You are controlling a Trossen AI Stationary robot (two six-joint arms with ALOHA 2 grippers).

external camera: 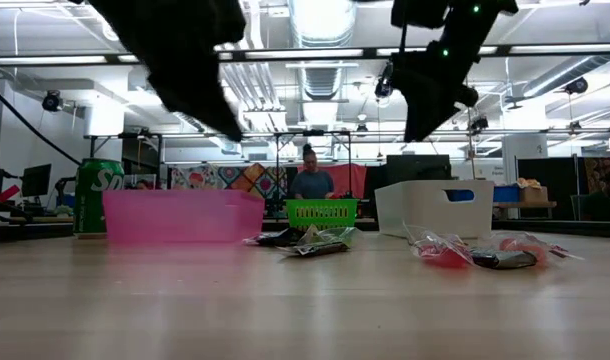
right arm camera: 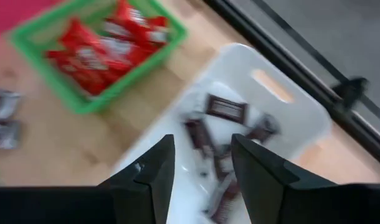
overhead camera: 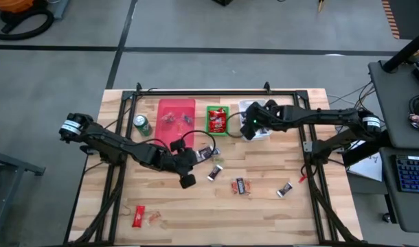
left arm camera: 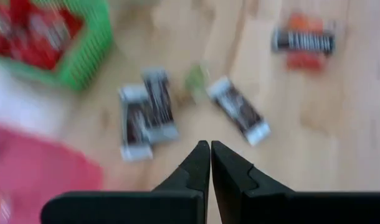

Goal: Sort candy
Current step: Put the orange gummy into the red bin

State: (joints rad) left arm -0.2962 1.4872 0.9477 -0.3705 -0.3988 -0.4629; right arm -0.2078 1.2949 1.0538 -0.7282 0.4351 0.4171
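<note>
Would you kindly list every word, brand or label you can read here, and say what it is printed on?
"S": start of a white brand name on the green can; the pink bin hides the rest.
Red wrappers in the green basket: print too blurred to read.
Dark bars in the white bin: lettering unreadable.
Loose candy on the table: blurred, unreadable.

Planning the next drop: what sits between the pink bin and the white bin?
The green basket, holding red-wrapped candy, sits between the pink bin and the white bin. The high view shows it; the low view agrees.
</note>
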